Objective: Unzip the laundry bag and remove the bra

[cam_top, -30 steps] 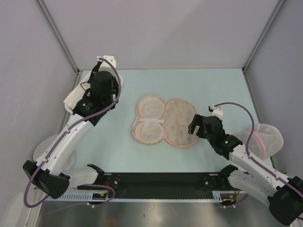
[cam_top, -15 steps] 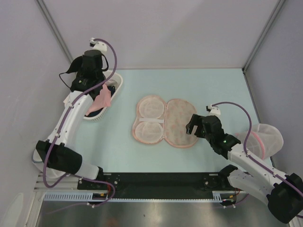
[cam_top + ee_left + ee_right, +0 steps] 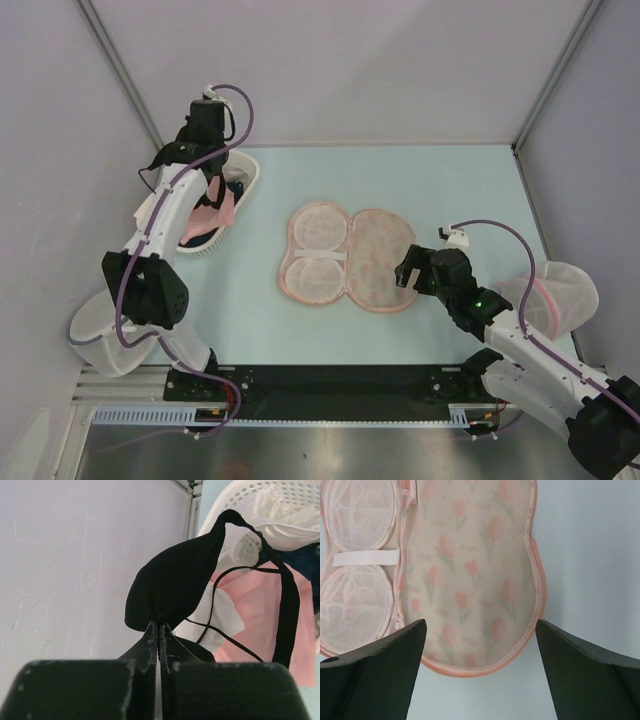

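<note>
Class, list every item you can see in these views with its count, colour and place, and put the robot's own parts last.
laundry bag: one, beige-pink with orange-red flowers, lying open mid-table
bra: one, black, hanging from the left gripper by the basket
basket: one, white, far left of table
pink cloth: one, pink, in the basket
white cloth: one, white, in the basket
mesh dome: one, white with pink rim, right edge
table: one, pale green
left gripper: one, black, shut on the bra
right gripper: one, black, open, at the bag's right side
</note>
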{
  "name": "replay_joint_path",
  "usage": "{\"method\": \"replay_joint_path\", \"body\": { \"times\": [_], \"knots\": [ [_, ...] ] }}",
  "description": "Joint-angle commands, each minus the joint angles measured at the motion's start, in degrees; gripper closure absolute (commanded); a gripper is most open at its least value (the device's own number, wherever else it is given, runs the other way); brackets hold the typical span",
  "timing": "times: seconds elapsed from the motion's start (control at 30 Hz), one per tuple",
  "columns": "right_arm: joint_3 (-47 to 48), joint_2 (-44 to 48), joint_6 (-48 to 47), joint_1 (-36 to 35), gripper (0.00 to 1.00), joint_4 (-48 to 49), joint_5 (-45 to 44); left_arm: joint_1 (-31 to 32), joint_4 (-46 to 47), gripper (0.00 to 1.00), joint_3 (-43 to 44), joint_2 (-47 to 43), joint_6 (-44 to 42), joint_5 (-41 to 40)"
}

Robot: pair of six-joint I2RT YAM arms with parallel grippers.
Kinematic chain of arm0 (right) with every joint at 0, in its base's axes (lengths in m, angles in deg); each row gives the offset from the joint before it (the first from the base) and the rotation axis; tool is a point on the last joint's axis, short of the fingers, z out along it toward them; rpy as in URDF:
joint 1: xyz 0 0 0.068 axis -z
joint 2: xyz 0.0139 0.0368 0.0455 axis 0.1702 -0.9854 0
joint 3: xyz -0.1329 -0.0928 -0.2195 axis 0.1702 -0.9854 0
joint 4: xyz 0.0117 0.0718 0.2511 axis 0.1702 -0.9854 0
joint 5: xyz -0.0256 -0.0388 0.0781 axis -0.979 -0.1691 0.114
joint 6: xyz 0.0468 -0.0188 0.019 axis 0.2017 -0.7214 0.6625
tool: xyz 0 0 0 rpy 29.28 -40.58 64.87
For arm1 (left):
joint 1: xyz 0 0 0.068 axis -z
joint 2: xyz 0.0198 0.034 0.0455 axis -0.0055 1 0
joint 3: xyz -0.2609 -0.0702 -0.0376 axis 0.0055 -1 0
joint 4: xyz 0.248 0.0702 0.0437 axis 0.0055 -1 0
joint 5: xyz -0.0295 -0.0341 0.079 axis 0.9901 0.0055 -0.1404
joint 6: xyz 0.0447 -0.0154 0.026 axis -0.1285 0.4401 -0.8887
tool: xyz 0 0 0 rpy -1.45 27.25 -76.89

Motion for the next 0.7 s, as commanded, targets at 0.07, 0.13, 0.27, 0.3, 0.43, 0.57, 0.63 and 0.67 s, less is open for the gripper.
{"method": "replay_joint_path", "body": {
  "times": [0.07,0.13,0.27,0.3,0.43,0.57,0.63,0.67],
  "knots": [
    [0.57,0.74,-1.02,0.39,0.04,0.25,0.15,-1.69,-1.30,1.00,5.63,3.01,-2.89,-1.94],
    [0.66,0.74,-1.20,0.22,0.04,0.25,0.24,-1.87,-1.93,1.00,6.24,4.59,-2.80,-2.72],
    [0.84,0.74,-1.46,0.39,0.04,-0.01,0.33,-2.14,-6.05,0.27,8.70,7.31,-0.08,-4.22],
    [0.84,0.66,-1.38,0.39,0.04,-0.01,0.33,-2.13,-6.76,0.12,9.40,7.49,0.53,-4.14],
    [0.84,0.66,-1.47,0.48,0.04,-0.10,0.50,-2.13,-10.36,0.00,11.51,7.06,4.05,-0.81],
    [0.84,0.04,-1.55,0.48,0.04,0.25,0.59,-1.87,-13.96,0.00,14.33,6.09,8.35,3.06],
    [0.84,-0.05,-1.55,0.65,0.04,0.51,0.68,-1.43,-14.41,0.00,14.68,5.39,9.41,3.77],
    [0.84,-0.05,-1.64,0.57,0.04,0.51,0.68,-1.26,-14.85,0.00,14.60,4.51,10.55,4.12]
  ]
}}
